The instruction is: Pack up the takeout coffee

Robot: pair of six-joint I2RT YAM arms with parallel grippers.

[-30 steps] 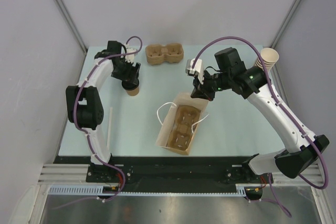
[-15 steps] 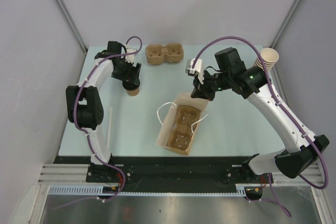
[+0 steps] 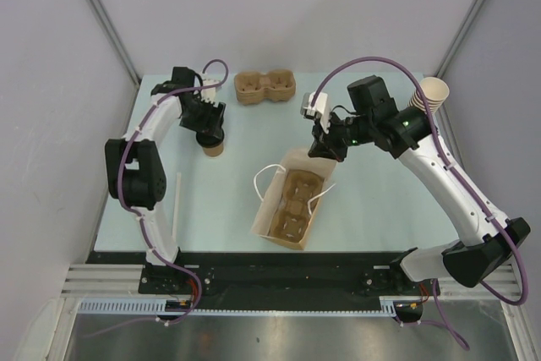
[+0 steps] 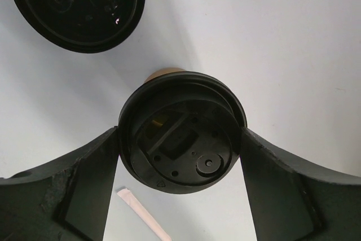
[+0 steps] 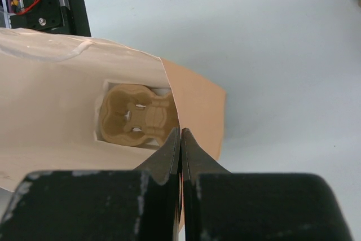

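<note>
left fingers (image 4: pixel 84 187) stand wide, one on each side of the black lid (image 4: pixel 180 139), right up against its rim, and i cannot tell whether they squeeze it. the lid sits on top of the tan cup (image 3: pixel 214 148), upright at the far left of the table (image 3: pixel 380 200). a second lid (image 4: pixel 73 4) lies just beyond it, and a white straw (image 3: pixel 176 205) lies nearer the arm bases. over to the right fingers (image 5: pixel 169 156): pinched tight on the top edge of the paper bag (image 5: pixel 56 100) at mid-table, holding its mouth open. a pulp tray (image 5: pixel 135 117) sits down inside the bag. a spare tray (image 3: pixel 265 88) rests at the far edge, with a cup stack (image 3: pixel 431 95) off to the far right.
</note>
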